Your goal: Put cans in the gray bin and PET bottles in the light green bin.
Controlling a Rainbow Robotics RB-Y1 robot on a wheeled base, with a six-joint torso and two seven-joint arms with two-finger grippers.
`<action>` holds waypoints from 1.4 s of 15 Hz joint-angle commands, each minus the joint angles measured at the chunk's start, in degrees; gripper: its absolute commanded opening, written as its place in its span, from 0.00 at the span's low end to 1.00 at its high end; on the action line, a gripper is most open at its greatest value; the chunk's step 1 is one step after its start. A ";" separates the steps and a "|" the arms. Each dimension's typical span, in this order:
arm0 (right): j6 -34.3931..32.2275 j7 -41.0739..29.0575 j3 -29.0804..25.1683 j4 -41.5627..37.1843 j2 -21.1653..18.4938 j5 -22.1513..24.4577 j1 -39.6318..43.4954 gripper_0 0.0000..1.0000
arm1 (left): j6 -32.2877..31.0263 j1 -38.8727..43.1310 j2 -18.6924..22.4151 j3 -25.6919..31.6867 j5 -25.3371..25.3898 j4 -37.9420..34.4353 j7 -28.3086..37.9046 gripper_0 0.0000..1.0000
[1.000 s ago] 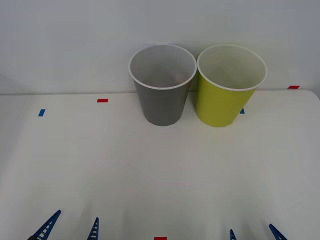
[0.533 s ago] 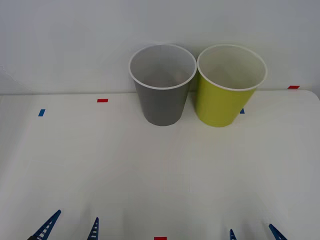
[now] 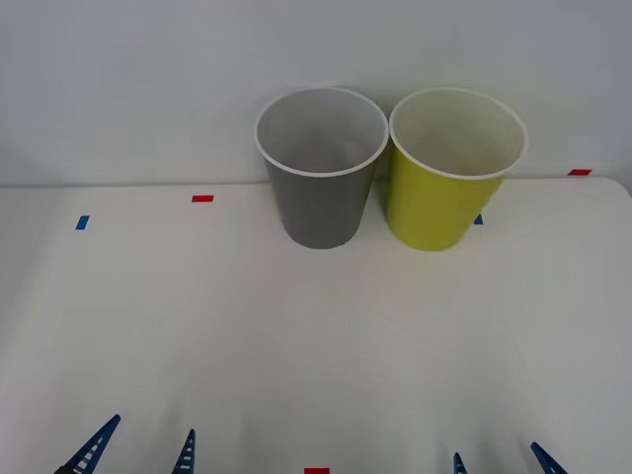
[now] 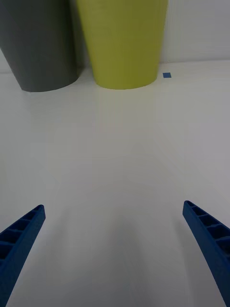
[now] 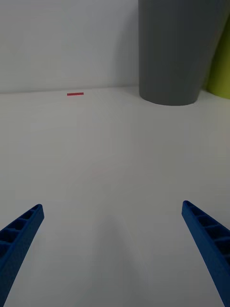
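The left gripper (image 3: 138,452) and right gripper (image 3: 499,460) hover spread and empty at the table's near edge. The gray bin (image 3: 320,168) stands upright ahead, nearer the left arm, with the light green bin (image 3: 452,170) just beside it, nearer the right.

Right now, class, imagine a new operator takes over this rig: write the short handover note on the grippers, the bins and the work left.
Left gripper: open, holding nothing, low at the table's near edge.
Right gripper: open, holding nothing, also at the near edge.
Gray bin and light green bin: upright, side by side at the table's far edge.
Done: unclear; what the bins hold cannot be made out.
Left: no can or bottle lies on the table; check the bins, await more.
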 commanded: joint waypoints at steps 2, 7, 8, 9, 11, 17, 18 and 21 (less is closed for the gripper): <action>0.00 0.00 0.00 0.00 0.00 0.00 0.00 1.00 | 0.00 0.00 0.00 0.00 0.00 0.00 0.00 1.00; 0.00 0.00 0.00 0.00 0.00 0.00 0.00 1.00 | 0.00 0.00 0.00 0.00 0.00 0.00 0.00 1.00; 0.00 0.00 0.00 0.00 0.00 0.00 0.00 1.00 | 0.00 0.00 0.00 0.00 0.00 0.00 0.00 1.00; 0.00 0.00 0.00 0.00 0.00 0.00 0.00 1.00 | 0.00 0.00 0.00 0.00 0.00 0.00 0.00 1.00; 0.00 0.00 0.00 0.00 0.00 0.00 0.00 1.00 | 0.00 0.00 0.00 0.00 0.00 0.00 0.00 1.00; 0.00 0.00 0.00 0.00 0.00 0.00 0.00 1.00 | 0.00 0.00 0.00 0.00 0.00 0.00 0.00 1.00; 0.00 0.00 0.00 0.00 0.00 0.00 0.00 1.00 | 0.00 0.00 0.00 0.00 0.00 0.00 0.00 1.00; 0.00 0.00 0.00 0.00 0.00 0.00 0.00 1.00 | 0.00 0.00 0.00 0.00 0.00 0.00 0.00 1.00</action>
